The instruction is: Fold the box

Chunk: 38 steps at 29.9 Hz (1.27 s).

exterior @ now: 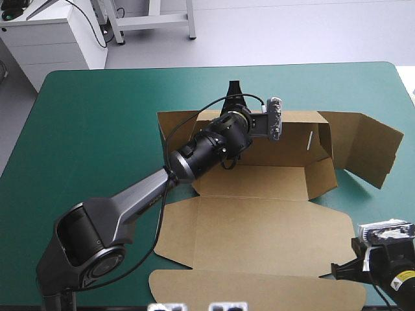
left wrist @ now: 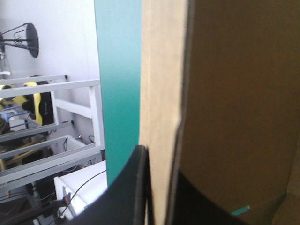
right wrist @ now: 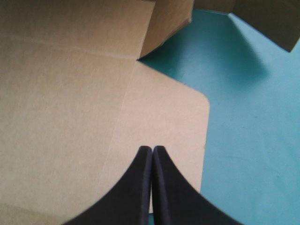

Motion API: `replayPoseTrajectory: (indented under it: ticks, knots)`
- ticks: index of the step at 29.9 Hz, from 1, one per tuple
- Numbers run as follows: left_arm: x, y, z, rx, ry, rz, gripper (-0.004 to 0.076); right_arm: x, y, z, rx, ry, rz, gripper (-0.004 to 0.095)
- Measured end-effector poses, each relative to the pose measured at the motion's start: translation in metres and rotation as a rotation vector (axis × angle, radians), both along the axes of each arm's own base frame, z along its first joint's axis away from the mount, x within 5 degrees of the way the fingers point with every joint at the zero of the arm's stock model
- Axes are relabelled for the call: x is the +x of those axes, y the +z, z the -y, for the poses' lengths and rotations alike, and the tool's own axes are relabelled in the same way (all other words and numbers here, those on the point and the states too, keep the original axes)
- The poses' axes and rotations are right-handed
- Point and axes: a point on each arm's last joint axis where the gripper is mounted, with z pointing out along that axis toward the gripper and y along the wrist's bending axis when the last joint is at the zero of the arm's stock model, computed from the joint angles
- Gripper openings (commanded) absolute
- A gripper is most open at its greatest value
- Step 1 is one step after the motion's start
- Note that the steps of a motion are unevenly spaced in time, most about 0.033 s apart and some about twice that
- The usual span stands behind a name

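Observation:
The brown box lies partly folded in the middle of the table. Its far wall stands up, its right side flap is raised and angled outward, and its lid lies flat toward the near edge. My left gripper reaches over the far wall's left part. In the left wrist view its black fingers pinch the wall's edge, so my left gripper is shut on the box. My right gripper is shut and empty, hovering over the lid's rounded right corner flap, near the table's front right.
The teal-green cover shows left of the box and beyond its far wall. The raised right flap stands close to the table's right edge. Teal-green cover also lies beside my right gripper.

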Motion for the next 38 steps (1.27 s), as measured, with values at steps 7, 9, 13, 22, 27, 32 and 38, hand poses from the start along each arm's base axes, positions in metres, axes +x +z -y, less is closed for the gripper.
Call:
replayPoseTrajectory:
  ticks: [7, 9, 13, 22, 27, 32, 38]
  knots:
    - [-0.013, -0.024, 0.01, 0.032, 0.071, 0.131, -0.0008, 0.002, 0.051, 0.012, -0.013, -0.152, 0.113, -0.002]
    - [-0.017, -0.028, 0.013, 0.026, 0.082, 0.148, -0.0008, 0.01, 0.067, 0.013, -0.015, -0.17, 0.121, -0.002]
    - [-0.026, -0.029, 0.017, 0.019, 0.088, 0.159, -0.0008, 0.034, 0.095, 0.012, -0.011, -0.18, 0.13, -0.002]
    - [-0.034, -0.028, 0.019, 0.025, 0.104, 0.152, -0.0008, 0.133, 0.146, 0.004, -0.011, -0.18, 0.094, -0.002]
    - [-0.035, -0.028, 0.019, 0.027, 0.107, 0.148, -0.0008, 0.193, 0.159, -0.001, -0.027, -0.172, 0.066, -0.002]
    - [-0.035, -0.028, 0.019, 0.027, 0.107, 0.147, -0.0008, 0.248, 0.155, -0.005, -0.052, -0.162, -0.007, -0.002]
    - [-0.035, -0.028, 0.019, 0.027, 0.107, 0.147, -0.0008, 0.298, 0.135, 0.01, -0.01, -0.153, -0.133, -0.002]
